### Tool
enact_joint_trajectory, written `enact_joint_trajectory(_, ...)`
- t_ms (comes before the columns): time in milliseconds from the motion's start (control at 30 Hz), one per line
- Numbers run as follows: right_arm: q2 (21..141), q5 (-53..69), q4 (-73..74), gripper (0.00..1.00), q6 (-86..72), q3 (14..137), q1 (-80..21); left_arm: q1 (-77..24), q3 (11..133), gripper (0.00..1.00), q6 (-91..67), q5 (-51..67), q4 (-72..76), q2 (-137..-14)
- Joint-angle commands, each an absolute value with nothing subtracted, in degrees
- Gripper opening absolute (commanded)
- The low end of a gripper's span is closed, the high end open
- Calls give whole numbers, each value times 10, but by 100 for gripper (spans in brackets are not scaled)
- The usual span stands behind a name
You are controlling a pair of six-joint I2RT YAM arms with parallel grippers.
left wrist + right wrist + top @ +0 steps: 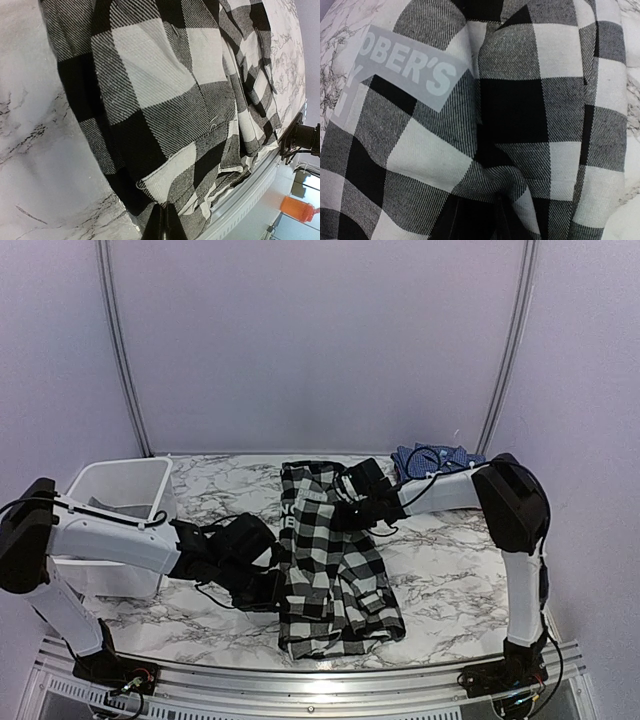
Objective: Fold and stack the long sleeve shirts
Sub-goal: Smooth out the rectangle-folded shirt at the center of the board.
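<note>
**2 claws on the check shirt, blue shirt waits at the back**

The black-and-white check shirt [330,560] lies in the middle of the bench [450,560] as a long, narrow, crumpled strip. It runs from the far side toward the near edge, so it seems partly folded along its length.

The left claw [262,588] is low at the near left border of this shirt. Its jaws are pressed together, and in its wrist view the hem of the cloth runs directly into them, so I judge it is pinching the edge. The right claw [348,508] is at the far right part, close to the white lettering [405,65]. There the cloth gathers in creases toward its fingers, so it appears to pinch a fold of the same shirt.

I judge that 1 grip is placed at each end on purpose: this keeps the cloth under control so a side can be carried over or pulled flat.

The blue shirt [433,458] lies folded at the far right corner, well apart. It probably waits there for the check shirt to be stacked with it, so the task is past its early stage. The white bin [100,480] stands at the left, behind the left arm.
</note>
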State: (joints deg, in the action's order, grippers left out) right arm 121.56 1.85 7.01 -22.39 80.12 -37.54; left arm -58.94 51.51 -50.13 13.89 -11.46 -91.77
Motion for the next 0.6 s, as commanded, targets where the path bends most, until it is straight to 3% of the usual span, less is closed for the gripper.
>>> enact_joint_trajectory(0, 1223, 17, 79, 22, -219, 840, -375, -598, 503, 0, -510, 140, -110, -940)
enact_joint_trajectory(300, 1147, 4, 75, 24, -207, 839, -379, -598, 501, 3, -513, 122, -108, -942)
enact_joint_trajectory(567, 1238, 41, 33, 24, -194, 909, -378, -599, 508, 0, -518, 119, -109, -945)
